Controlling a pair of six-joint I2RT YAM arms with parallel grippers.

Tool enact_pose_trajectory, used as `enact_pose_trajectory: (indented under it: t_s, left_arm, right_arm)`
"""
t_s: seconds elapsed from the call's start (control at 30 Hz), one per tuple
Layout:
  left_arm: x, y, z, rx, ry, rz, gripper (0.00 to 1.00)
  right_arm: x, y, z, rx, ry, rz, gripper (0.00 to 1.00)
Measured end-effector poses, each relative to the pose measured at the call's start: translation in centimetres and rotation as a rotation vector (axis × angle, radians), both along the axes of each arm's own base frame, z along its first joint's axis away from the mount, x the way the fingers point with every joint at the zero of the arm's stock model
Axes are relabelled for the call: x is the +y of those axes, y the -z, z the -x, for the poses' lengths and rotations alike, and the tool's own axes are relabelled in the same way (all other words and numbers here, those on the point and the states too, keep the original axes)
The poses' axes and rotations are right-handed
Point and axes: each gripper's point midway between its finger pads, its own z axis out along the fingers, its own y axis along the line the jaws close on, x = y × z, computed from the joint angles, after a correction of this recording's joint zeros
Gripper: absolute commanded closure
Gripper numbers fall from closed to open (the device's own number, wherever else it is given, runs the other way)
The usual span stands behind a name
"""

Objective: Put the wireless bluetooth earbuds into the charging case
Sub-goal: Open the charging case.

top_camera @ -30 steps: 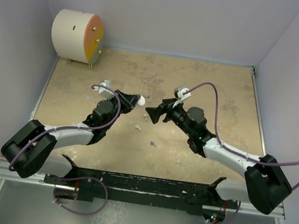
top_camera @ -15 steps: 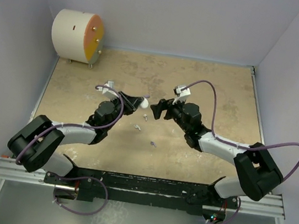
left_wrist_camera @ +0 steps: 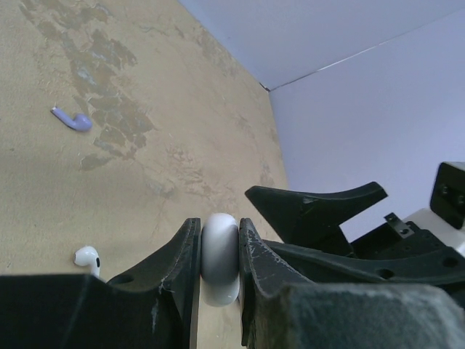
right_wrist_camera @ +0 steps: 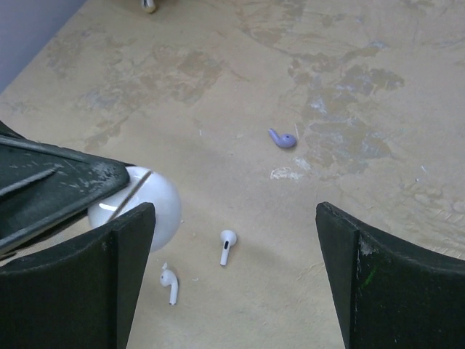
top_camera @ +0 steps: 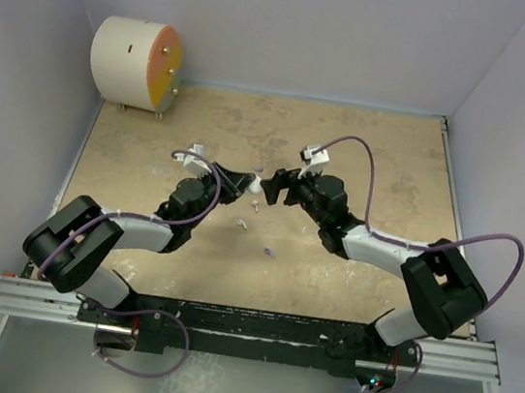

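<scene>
Left gripper (left_wrist_camera: 219,227): the fingers are pressing together on the charging case (left_wrist_camera: 220,265), a white, round, pebble-like shell, and are pinching it edge-on by its two broad faces. The case is looking closed. A thin line is crossing its top in the right wrist view, and no part of the inside is showing. The case is held clear of the table (top_camera: 393,176).

Right gripper (right_wrist_camera: 232,218): the fingers are standing spread wide and are gripping nothing. It is facing the left gripper near the middle of the table, with its fingertips just beside the case.

Wireless bluetooth earbuds (right_wrist_camera: 227,246): four are showing, and all are lying loose on the table, outside the case.
- One white earbud (right_wrist_camera: 227,246) is lying near the case, on the side toward the arm bases.
- A second white earbud (right_wrist_camera: 169,283) is lying near the first.
- One lilac earbud (right_wrist_camera: 282,138) is lying apart from the white pair, nearer the arm bases in the top view.
- A second lilac earbud is lying just beyond the case in the top view.

Other container: a white drum (top_camera: 130,63) with an orange end face is lying on its side in the far left corner, well apart from both grippers. Its contents are not showing.
</scene>
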Motion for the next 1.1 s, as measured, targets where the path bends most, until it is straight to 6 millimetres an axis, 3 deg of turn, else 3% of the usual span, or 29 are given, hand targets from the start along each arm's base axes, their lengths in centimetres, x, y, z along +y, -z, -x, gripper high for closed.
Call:
enact_pose_trajectory:
  t_s: [0.2, 0.3, 0.83, 1.0, 1.1]
  left_arm:
    - [-0.1, -0.1, 0.0, -0.001, 0.003, 0.016, 1.0]
    - [-0.2, -0.2, 0.0, -0.001, 0.009, 0.029, 1.0]
    - [-0.9, -0.7, -0.7, -0.013, 0.016, 0.149, 1.0]
    - [-0.1, -1.3, -1.3, -0.006, -0.005, 0.197, 1.0]
    - [1.4, -2.1, -1.7, -0.004, -0.02, 0.242, 1.0]
  right_arm:
    - [0.1, 2.8, -0.3, 0.051, 0.002, 0.039, 0.07]
    - [0.1, 3.3, -0.3, 0.06, 0.001, 0.046, 0.07]
    - [0.1, 2.8, -0.8, 0.056, 0.01, 0.043, 0.07]
    - [0.2, 2.5, -0.9, 0.059, 0.012, 0.036, 0.07]
    - [0.1, 2.4, -0.6, 0.07, 0.013, 0.037, 0.07]
